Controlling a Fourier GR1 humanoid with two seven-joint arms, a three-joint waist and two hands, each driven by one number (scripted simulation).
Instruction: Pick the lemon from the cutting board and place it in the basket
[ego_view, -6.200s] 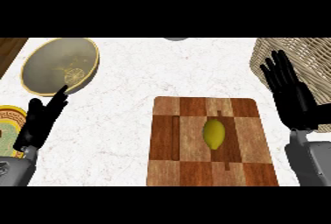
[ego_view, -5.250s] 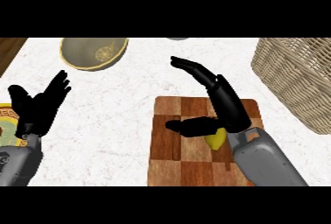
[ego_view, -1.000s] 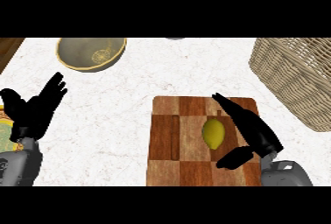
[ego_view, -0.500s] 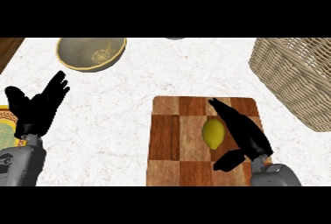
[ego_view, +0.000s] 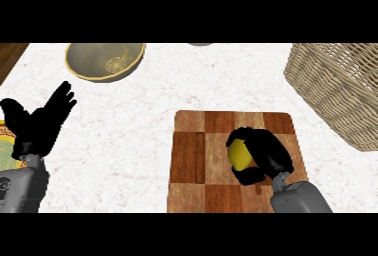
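A yellow lemon (ego_view: 238, 154) lies on the wooden cutting board (ego_view: 198, 160) at the lower middle of the head view. My right hand (ego_view: 263, 153) is on the board with its fingers and thumb curled round the lemon, hiding the fruit's right side. The wicker basket (ego_view: 336, 85) stands at the upper right, beyond the board's far right corner. At the left edge, my left hand (ego_view: 40, 122) is held up, open, fingers spread, with nothing in it.
A tan bowl (ego_view: 103, 61) sits on the white marble counter at the upper left. A yellow patterned plate (ego_view: 4, 150) shows partly at the left edge, behind my left hand. A dark wooden strip runs along the top left corner.
My right hand has closed its fingers and thumb round the lemon, where half a second ago they lay straight beside it. The left hand has hardly moved.
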